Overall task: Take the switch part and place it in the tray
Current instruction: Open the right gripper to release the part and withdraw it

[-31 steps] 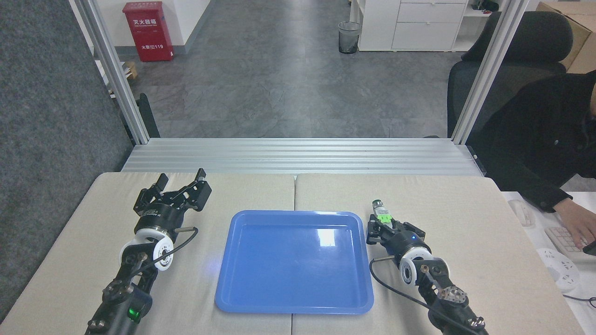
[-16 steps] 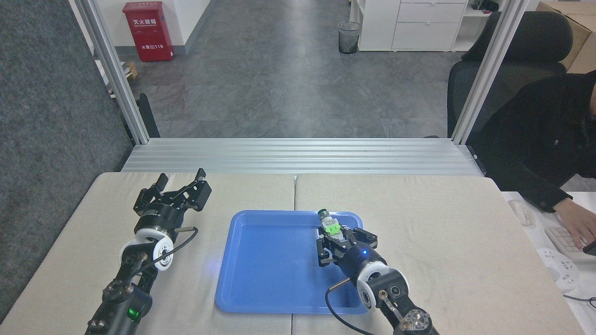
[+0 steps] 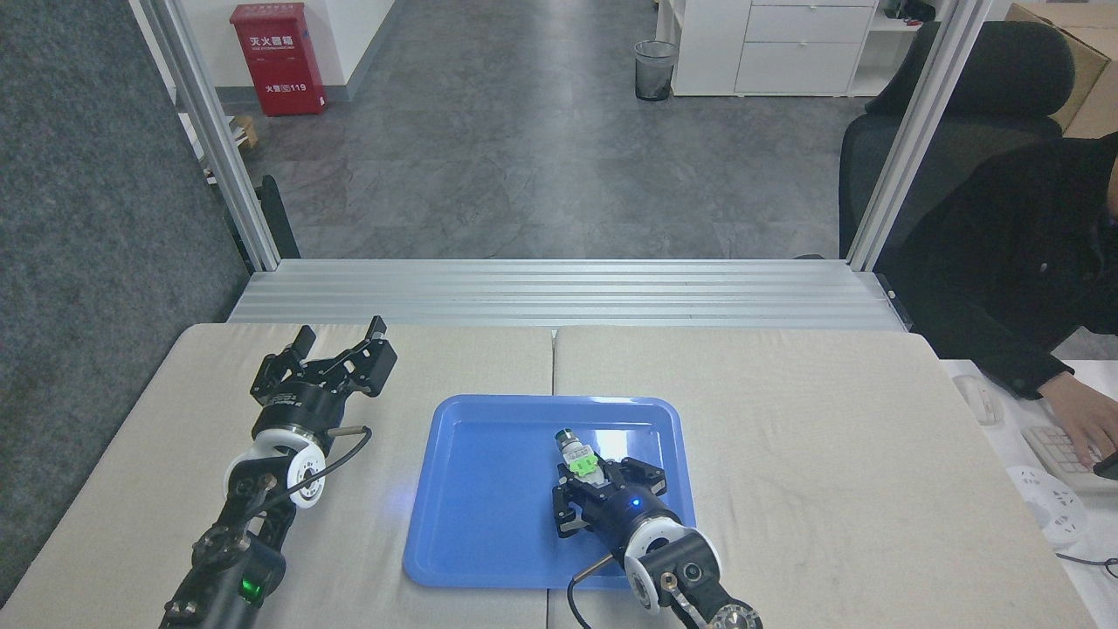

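Note:
The blue tray (image 3: 472,524) lies in the middle of the padded table. Over its right half my right gripper (image 3: 590,479) is shut on the switch part (image 3: 576,455), whose dark round end points away from me and whose green block sits just ahead of the fingers. Whether the part touches the tray floor I cannot tell. My left gripper (image 3: 341,335) stands open over the table left of the tray, with nothing between its fingers.
The beige table (image 3: 830,454) has a seam down its middle. An aluminium rail (image 3: 559,293) runs along its far edge. At the right a person's hand (image 3: 1079,419) rests on a keyboard beside the table.
My right gripper has carried the switch part leftward and toward me, from the table right of the tray to a spot over the tray's right half. The left arm has not moved.

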You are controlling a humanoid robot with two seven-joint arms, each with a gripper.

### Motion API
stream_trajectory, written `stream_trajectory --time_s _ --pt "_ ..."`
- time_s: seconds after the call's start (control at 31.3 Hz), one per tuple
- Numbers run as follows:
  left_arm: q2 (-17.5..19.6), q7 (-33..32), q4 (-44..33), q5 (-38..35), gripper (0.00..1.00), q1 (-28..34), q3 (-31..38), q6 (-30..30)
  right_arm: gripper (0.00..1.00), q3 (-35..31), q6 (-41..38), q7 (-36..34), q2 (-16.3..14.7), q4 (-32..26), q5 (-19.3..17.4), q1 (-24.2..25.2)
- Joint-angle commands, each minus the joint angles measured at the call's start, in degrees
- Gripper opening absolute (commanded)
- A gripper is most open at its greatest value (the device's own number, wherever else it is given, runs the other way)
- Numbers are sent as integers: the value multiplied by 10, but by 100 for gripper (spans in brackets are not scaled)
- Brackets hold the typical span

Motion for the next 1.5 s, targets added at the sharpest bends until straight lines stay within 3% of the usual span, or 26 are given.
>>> stream_trajectory --time_s 0.0,0.19,0.38,0.48,0.58,0.8,0.93,1.02,1.25,1.47 --pt "0 0 0 0 100 0 0 0 100 -22 4 -5 31 76 6 2" --pt "0 0 0 0 100 0 0 0 100 -81 3 -9 31 67 -10 -7" --pt "0 0 0 0 100 0 0 0 100 -122 3 -19 26 -2 -39 -37" --pt "0 0 0 0 100 0 0 0 100 -148 3 -76 12 -41 -39 -55" --pt "0 0 0 0 100 0 0 0 100 -196 -5 -122 -23 -52 -39 -66" --pt "0 0 0 0 100 0 0 0 100 -324 -79 -126 -104 -50 -68 -72" --pt "0 0 0 0 100 0 0 0 100 -348 -87 -126 -172 -37 -71 -52" --pt "0 0 0 0 100 0 -1 0 100 -350 -86 -127 -202 -36 -75 -34" --pt "0 0 0 0 100 0 0 0 100 -378 -84 -125 -211 -45 -77 12" --pt "0 0 0 0 100 0 0 0 100 -390 -88 -125 -208 -46 -81 13"
